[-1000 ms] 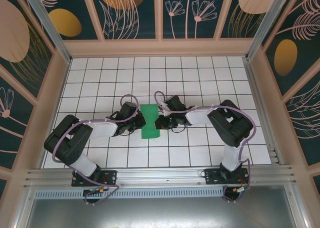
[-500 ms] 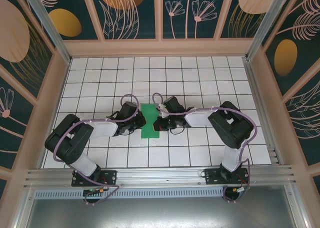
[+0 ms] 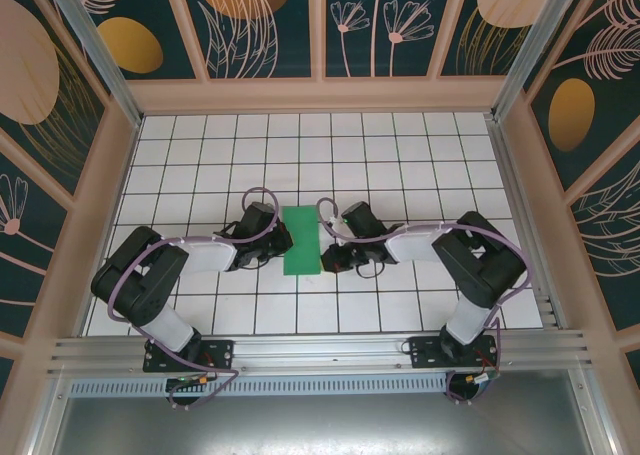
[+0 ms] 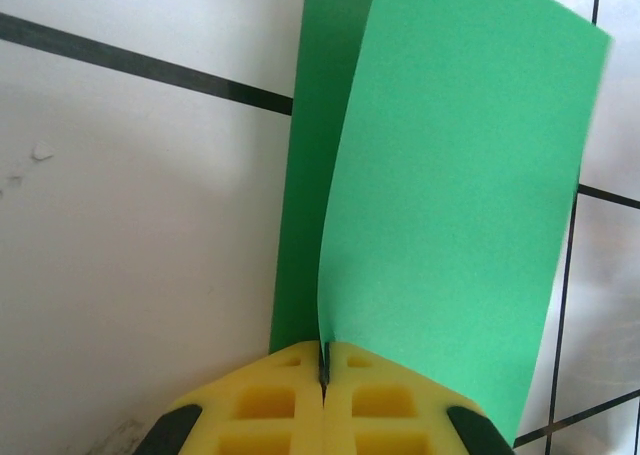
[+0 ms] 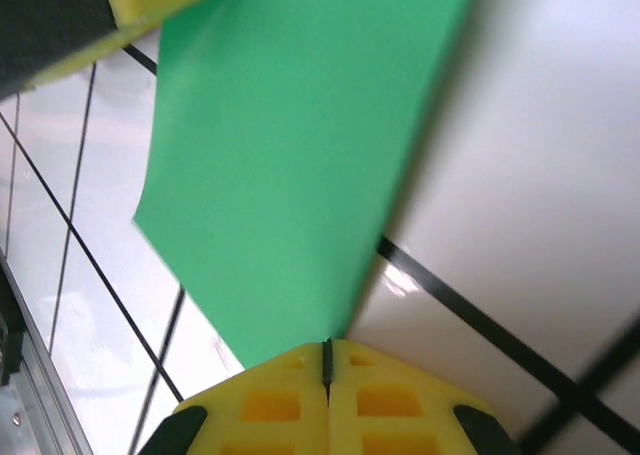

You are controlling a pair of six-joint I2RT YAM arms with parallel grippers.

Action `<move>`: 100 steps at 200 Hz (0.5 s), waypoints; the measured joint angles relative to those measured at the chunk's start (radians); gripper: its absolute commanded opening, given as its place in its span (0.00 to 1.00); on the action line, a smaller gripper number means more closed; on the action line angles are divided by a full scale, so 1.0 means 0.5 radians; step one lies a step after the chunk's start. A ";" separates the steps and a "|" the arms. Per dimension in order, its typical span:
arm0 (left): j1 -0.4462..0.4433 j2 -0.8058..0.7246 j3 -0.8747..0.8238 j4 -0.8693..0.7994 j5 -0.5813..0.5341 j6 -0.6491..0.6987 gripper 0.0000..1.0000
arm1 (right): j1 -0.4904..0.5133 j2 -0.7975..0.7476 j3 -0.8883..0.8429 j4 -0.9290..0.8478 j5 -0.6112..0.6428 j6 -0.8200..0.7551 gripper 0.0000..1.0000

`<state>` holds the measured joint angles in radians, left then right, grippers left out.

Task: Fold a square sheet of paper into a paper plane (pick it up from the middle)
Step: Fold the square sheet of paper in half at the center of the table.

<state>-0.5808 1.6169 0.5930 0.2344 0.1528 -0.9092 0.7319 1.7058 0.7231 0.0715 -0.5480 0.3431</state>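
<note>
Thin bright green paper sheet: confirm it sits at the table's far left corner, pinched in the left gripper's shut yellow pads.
Wrong place: the top external view shows the thin bright green paper sheet near the middle of the white gridded table. It is pinched in the left gripper's shut yellow pads.

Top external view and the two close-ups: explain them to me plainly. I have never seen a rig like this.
The top view comes from a fixed camera looking down on two black robot arms bolted at the near edge of a white tiled table. Each arm ends in a two-finger gripper with yellow pads. The two close-ups come from cameras on the wrists, each looking along its own fingers. Between the arms is a green sheet of paper, which seems doubled over into two layers. The left gripper is shut on its left edge and the right gripper at its right edge, but only the left one pinches the sheet.
</note>
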 measured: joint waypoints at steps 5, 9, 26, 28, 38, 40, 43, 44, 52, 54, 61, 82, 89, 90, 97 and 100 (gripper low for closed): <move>0.000 0.001 0.000 0.001 -0.001 0.000 0.00 | -0.005 -0.011 0.001 -0.018 0.001 -0.003 0.00; 0.000 0.001 0.001 0.001 -0.001 0.000 0.00 | -0.009 -0.020 0.004 -0.029 0.000 -0.004 0.00; 0.000 0.002 0.002 0.001 -0.001 0.000 0.00 | -0.009 -0.040 0.046 -0.056 -0.002 0.008 0.00; 0.000 0.002 0.002 0.001 -0.001 0.000 0.00 | -0.009 -0.040 0.053 -0.055 -0.002 0.008 0.00; 0.000 0.005 0.005 0.001 -0.001 0.000 0.00 | -0.001 -0.040 0.095 -0.046 0.000 0.028 0.00; 0.000 0.005 0.005 0.002 -0.001 0.000 0.00 | 0.002 -0.040 0.104 -0.041 0.000 0.031 0.00; 0.000 0.005 0.005 0.001 -0.001 0.000 0.00 | 0.002 -0.040 0.115 -0.037 0.001 0.040 0.00; 0.000 0.005 0.005 0.001 -0.001 0.000 0.00 | 0.003 -0.040 0.118 -0.035 0.001 0.043 0.00; 0.000 0.005 0.006 0.002 -0.001 0.000 0.00 | 0.012 -0.040 0.150 -0.015 0.002 0.066 0.00; 0.000 0.006 0.006 0.002 -0.001 0.000 0.00 | 0.014 -0.040 0.154 -0.013 0.002 0.066 0.00; 0.000 0.007 0.006 0.002 -0.001 0.000 0.00 | 0.022 -0.036 0.178 0.010 0.003 0.082 0.00; 0.000 0.009 0.008 0.002 -0.001 0.000 0.00 | 0.048 0.028 0.240 0.073 0.003 0.127 0.00; 0.000 0.009 0.008 0.002 -0.001 0.000 0.00 | 0.056 0.065 0.253 0.089 0.004 0.134 0.00; 0.000 0.009 0.008 0.002 -0.001 0.000 0.00 | 0.057 0.072 0.255 0.092 0.004 0.134 0.00; 0.000 0.009 0.010 0.002 -0.001 0.000 0.00 | 0.063 0.107 0.260 0.101 0.004 0.144 0.00; 0.000 0.010 0.010 0.002 -0.001 -0.001 0.00 | 0.066 0.121 0.260 0.104 0.004 0.149 0.00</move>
<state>-0.5808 1.6218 0.5980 0.2352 0.1524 -0.9096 0.7650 1.7660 0.8532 0.1234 -0.5461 0.4175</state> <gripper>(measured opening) 0.066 0.055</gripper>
